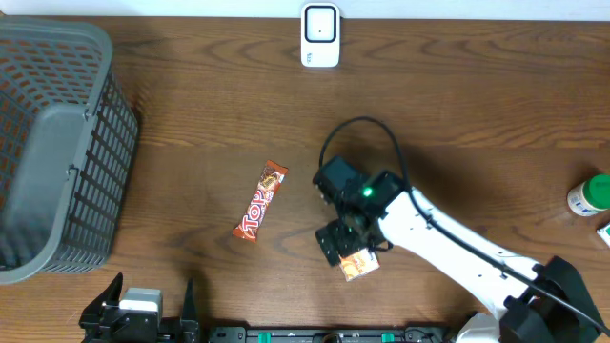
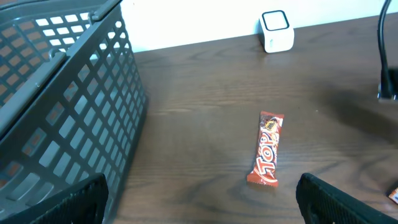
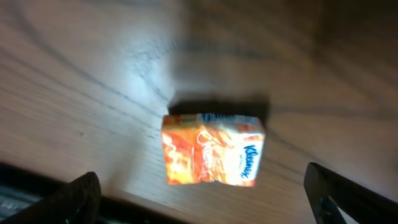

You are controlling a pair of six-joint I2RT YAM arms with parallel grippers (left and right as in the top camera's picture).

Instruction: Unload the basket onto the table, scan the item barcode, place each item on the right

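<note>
Dark wood-grain table (image 1: 457, 105) fills every view, with a pale wall along its far edge. My right gripper (image 3: 200, 186) hangs directly above the Kleenex tissue pack (image 3: 211, 149), jaws spread wide. One finger (image 3: 81, 199) stands to each side of the pack and well clear of it, so I am holding nothing. The pack lies flat on the wood, orange wrapper up, its blue brand name along one end, casting a hard shadow behind it. This view is somewhat blurred. From overhead, the pack (image 1: 358, 265) peeks out just beneath the right gripper (image 1: 345, 250), near my edge of the table.

Left of the pack and a little farther from me lies a Top chocolate bar (image 1: 260, 201), slanted, untouched. Far beyond the pack, against the wall, stands the white scanner unit (image 1: 320, 35). My left gripper (image 1: 152, 291) waits well to the left of the pack at the near edge, also spread wide and empty. Its camera looks out at the chocolate bar (image 2: 267, 149) and the scanner unit (image 2: 276, 31). Farthest left of the pack sits a grey plastic basket (image 1: 105, 181). A green-capped bottle (image 1: 591, 195) stands well to the right of the pack.
</note>
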